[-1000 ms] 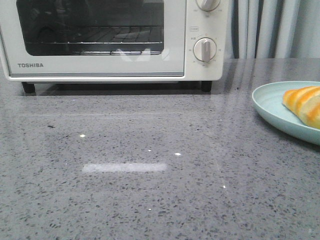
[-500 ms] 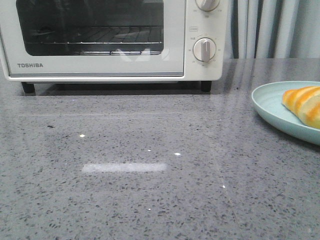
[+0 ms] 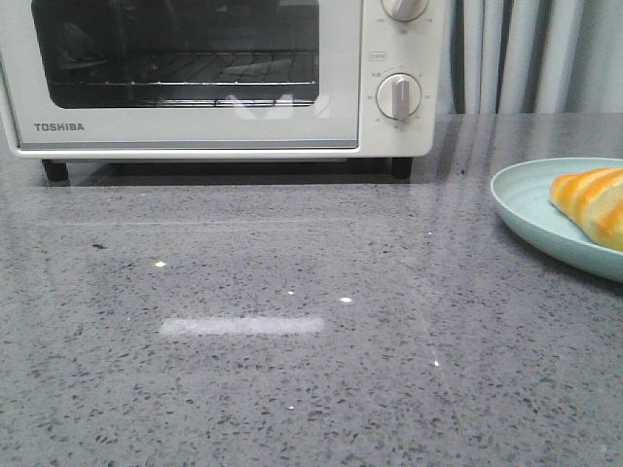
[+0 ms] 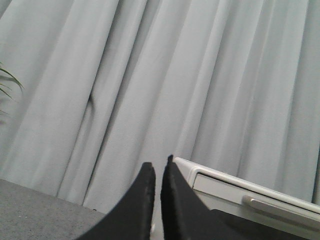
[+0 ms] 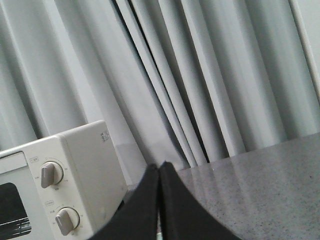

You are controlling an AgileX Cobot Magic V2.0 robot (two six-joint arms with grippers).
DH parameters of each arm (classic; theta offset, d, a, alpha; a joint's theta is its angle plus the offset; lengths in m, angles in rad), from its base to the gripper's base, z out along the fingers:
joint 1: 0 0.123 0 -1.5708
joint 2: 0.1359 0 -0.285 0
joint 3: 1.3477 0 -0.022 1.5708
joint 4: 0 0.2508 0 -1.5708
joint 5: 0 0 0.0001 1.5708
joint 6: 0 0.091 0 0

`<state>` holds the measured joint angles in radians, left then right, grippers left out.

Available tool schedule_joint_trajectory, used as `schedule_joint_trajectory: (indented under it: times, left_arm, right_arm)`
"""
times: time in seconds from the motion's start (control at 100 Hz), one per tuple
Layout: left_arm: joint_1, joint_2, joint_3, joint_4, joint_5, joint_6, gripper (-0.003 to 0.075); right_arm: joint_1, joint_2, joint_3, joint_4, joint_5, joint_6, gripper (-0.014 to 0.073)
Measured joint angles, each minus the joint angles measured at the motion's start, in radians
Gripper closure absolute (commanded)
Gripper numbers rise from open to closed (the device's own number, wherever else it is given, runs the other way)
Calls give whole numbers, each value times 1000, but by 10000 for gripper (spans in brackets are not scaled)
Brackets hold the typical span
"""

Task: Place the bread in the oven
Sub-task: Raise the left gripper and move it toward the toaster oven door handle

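Front view: we see the white boxy TOSHIBA toaster oven [image 3: 219, 78] at the back of the grey speckled stone desk [image 3: 292, 331], standing on short dark feet. Glass-windowed door is closed; wire rack visible through the glass. Two round white knobs [image 3: 399, 96] on its right panel, the upper one cut off by the frame edge. The golden-orange croissant-like bread with pale cream stripes [image 3: 592, 204] lies on the pale blue round plate [image 3: 531, 209] at the right edge of the desk, well apart from the oven; both are cropped by the frame. Pale grey pleated curtain [image 3: 531, 53] hangs behind the desk, right of the oven. We see no arm and no pincer in this view.

Left wrist view: left pincer [image 4: 157, 172] has its two black fingers nearly together, only a thin slit between the tips, nothing held. It is raised and faces the curtain [image 4: 165, 80]. A top corner of the oven [image 4: 235, 192] with its door handle shows just past the fingertips. A strip of desk [image 4: 35, 207] and some green leaf tips [image 4: 6, 82] sit at one edge.

Right wrist view: right pincer [image 5: 159, 172] has its fingers pressed together, tips meeting, empty. Beyond it we see the oven's knob side [image 5: 65, 180], both knobs visible, the desk [image 5: 260, 185] and the curtain [image 5: 175, 75].
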<state>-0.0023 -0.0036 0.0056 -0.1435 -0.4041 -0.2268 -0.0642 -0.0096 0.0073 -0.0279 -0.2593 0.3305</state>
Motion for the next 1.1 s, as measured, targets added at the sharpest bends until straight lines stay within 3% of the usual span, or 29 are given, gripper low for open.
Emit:
schedule_joint_trajectory:
  times: [0.16, 0.37, 0.68, 1.1]
  left_arm:
    - [0, 0, -41, 195, 75, -111, 740]
    - [0, 0, -209, 372, 174, -183, 740]
    - [0, 119, -408, 393, 262, -214, 740]
    - [0, 253, -539, 403, 305, -224, 739]
  right_arm:
    - [0, 0, -28, 0, 11, 33, 660]
    - [0, 0, -81, -54, -29, 90, 660]
    - [0, 0, -249, -240, 2, 125, 660]
    - [0, 112, -375, -268, 5, 146, 660]
